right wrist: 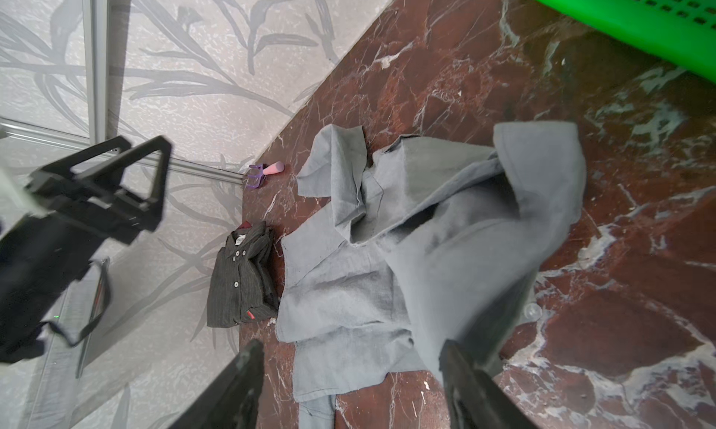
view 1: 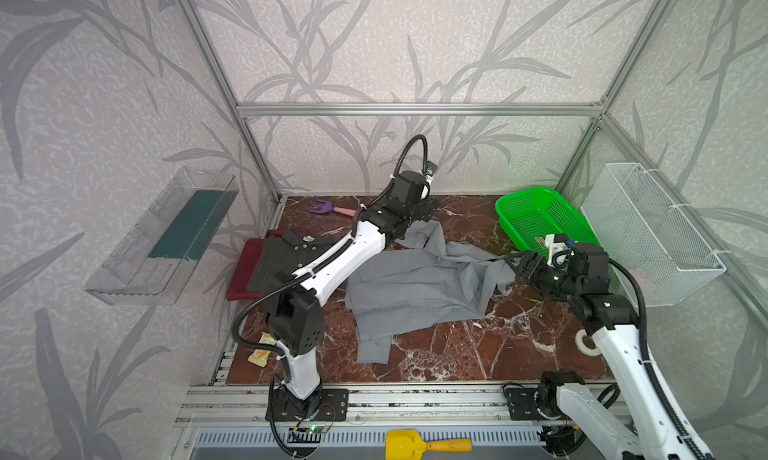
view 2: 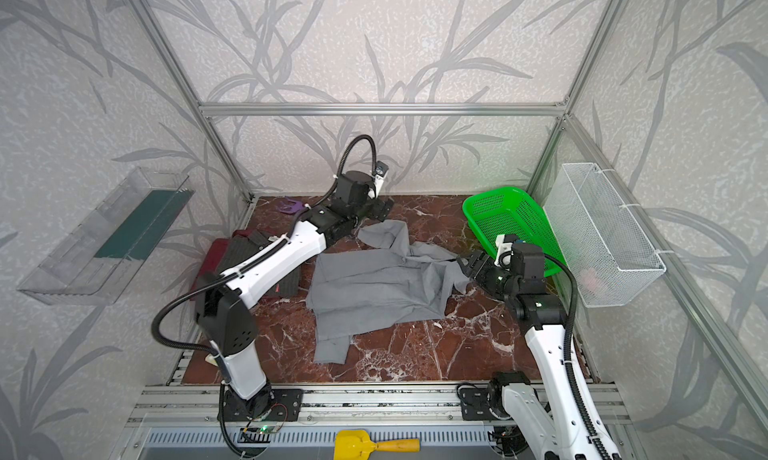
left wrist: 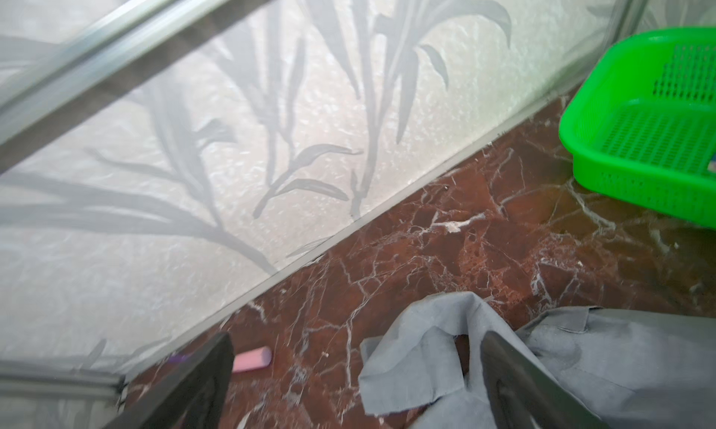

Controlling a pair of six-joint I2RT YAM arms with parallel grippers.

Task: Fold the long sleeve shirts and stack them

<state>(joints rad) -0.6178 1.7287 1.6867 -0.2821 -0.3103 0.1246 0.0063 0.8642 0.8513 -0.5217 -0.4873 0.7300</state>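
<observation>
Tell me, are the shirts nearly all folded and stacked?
Two look done: the dark pinstriped shirt lies folded on the maroon shirt. In hand: nothing; the left hand and right hand are open by the rumpled light grey shirt. Still to do: fold it and stack it.

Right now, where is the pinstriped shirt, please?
In both top views the pinstriped shirt lies folded on the left, atop the maroon shirt.

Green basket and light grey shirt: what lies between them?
Bare marble tabletop separates green basket and light grey shirt in the left wrist view; a top view shows the right claw beside that gap.
</observation>
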